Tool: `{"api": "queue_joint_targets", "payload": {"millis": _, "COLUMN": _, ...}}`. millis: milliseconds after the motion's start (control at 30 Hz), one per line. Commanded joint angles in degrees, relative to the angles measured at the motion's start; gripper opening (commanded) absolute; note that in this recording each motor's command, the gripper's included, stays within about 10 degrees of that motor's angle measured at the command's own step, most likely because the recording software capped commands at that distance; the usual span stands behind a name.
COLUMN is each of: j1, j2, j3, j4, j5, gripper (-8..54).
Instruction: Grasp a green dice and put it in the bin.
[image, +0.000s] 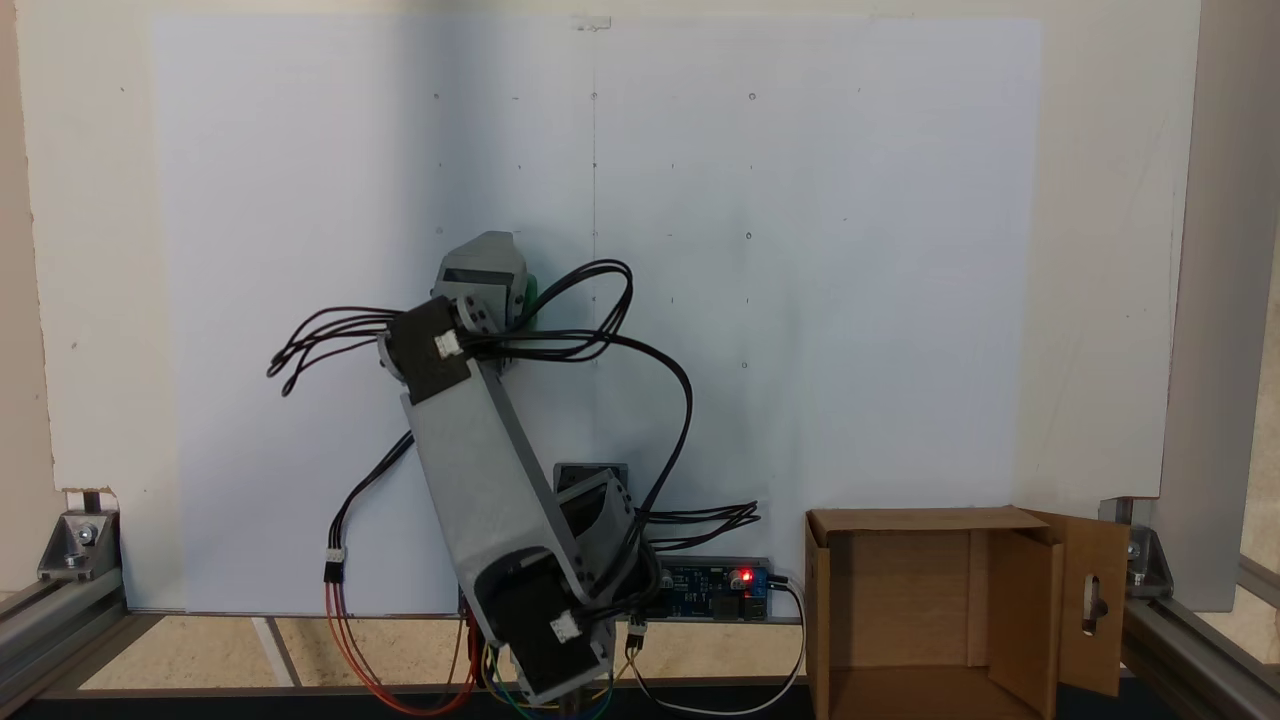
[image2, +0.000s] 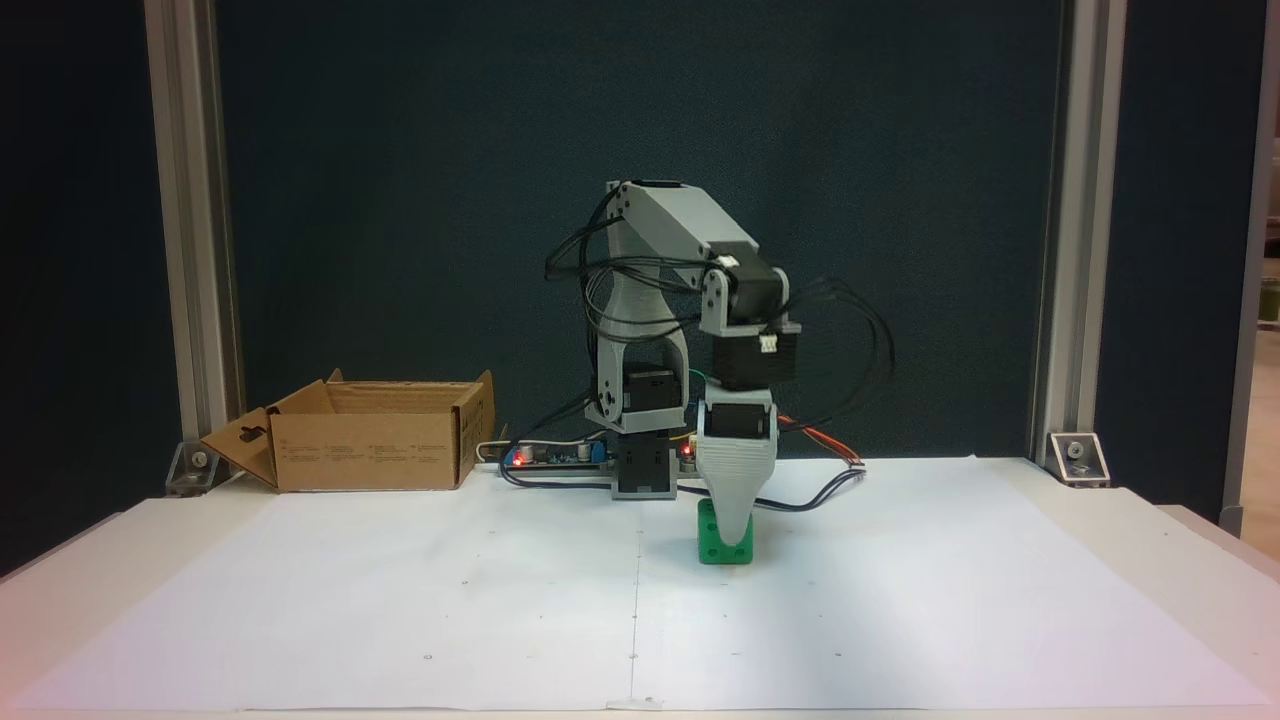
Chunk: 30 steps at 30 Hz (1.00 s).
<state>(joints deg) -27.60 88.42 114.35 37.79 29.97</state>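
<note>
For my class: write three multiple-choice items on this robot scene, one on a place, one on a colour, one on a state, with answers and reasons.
1. In the front-facing fixed view, where does the cardboard box stand relative to the arm's base?
A. Left
B. Right
C. In front

2. What colour is the dice?
A. Red
B. Green
C. Blue

3. Where is the dice now?
A. In the box
B. Lifted high
C. On the white sheet, at the end effector

Answers: A, the box stands at the left rear; B, it is bright green; C, it sits on the sheet under the grey jaw.
</note>
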Motion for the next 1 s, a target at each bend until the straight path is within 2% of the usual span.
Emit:
{"api": "queue_joint_targets", "payload": {"millis": 0, "j1": 0.1, "j2": -0.2, "j3": -1.0, "j4": -0.6, "j5": 3.4, "gripper": 43.2}}
{"api": "queue_joint_targets", "payload": {"millis": 967, "j1": 2.8, "j2": -3.8, "j3": 0.4, "j4": -1.1, "j5": 3.3, "gripper": 40.4}}
